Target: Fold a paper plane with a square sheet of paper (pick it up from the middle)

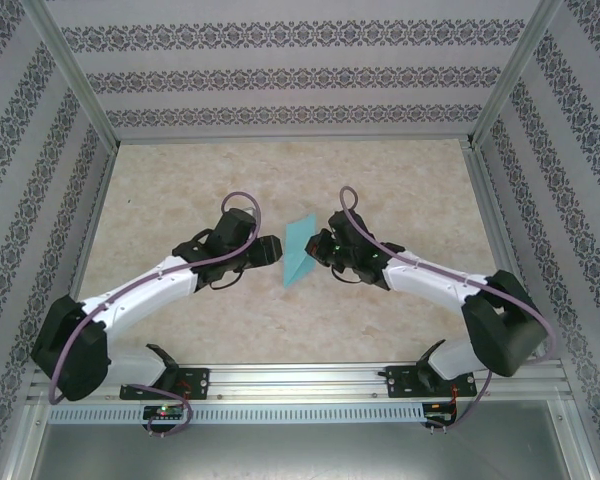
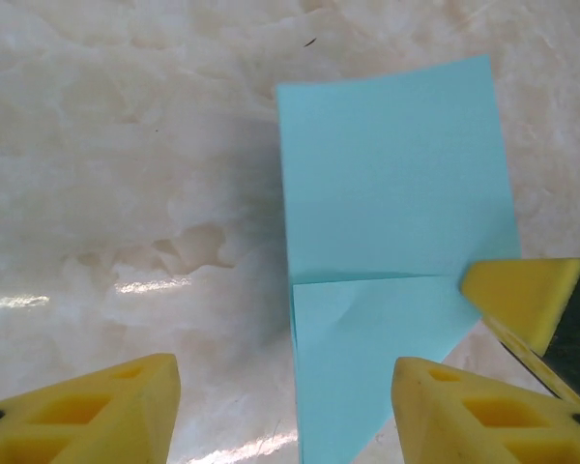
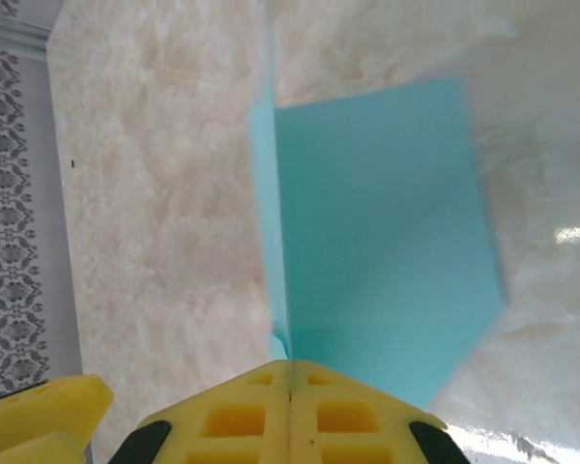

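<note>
ideally, with the right claw (image 3: 290,387) pinching the folded sheet of paper (image 2: 396,184) at the counter (image 2: 126,145) centre, the wide left claw (image 2: 285,411) astride its tip needed to flatten the crease (image 2: 367,280) squarely.

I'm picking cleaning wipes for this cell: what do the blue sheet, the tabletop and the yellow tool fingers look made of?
The blue sheet: thin matte paper; it holds sharp creases. The tabletop: glossy cream marble-look surface, stone or laminate, unclear; it mirrors lights. The yellow fingers: matte moulded plastic or rubber, probably, with hollow cells.
</note>
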### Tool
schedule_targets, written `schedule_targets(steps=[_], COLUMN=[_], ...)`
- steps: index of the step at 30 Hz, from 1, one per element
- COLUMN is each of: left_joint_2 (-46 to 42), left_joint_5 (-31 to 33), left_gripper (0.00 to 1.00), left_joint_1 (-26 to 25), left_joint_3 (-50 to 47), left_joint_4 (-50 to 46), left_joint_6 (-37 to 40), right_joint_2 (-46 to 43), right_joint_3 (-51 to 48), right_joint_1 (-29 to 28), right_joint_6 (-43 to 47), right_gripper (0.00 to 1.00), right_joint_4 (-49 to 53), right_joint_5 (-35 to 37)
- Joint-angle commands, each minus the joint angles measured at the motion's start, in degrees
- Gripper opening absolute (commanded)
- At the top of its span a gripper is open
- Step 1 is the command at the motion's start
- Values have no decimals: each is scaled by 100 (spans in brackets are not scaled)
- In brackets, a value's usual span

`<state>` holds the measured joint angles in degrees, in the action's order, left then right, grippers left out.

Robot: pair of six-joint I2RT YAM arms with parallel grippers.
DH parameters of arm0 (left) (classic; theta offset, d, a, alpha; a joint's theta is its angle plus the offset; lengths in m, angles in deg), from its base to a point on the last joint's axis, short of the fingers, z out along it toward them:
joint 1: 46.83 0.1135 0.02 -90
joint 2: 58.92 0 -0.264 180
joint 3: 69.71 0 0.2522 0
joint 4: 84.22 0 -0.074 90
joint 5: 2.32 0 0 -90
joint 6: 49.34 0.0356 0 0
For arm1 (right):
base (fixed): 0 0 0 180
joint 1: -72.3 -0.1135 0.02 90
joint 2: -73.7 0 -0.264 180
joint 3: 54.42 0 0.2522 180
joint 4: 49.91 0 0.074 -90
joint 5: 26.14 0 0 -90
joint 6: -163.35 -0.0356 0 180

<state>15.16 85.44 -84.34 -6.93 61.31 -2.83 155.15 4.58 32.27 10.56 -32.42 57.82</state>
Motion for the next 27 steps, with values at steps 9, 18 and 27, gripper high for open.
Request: schedule_targets(steps=[9, 18, 27], left_joint_2=[-727, 445, 1309], left_joint_5=[-925, -808, -1488], left_gripper=[84, 81, 69], left_joint_1=[-65, -353, -388], left_joint_3=[-892, -1152, -1334], left_joint_4=[1380, 2997, 4003], left_joint_6=[1501, 2820, 3785], right_joint_2=[-558, 380, 799], right_joint_3=[-184, -25, 137], right_joint_1=[-550, -417, -268], right_joint_6=[-1216, -1783, -2197], right_gripper=[0, 0, 0], right_joint_4=[709, 309, 493], right_joint_5=[1800, 1440, 909])
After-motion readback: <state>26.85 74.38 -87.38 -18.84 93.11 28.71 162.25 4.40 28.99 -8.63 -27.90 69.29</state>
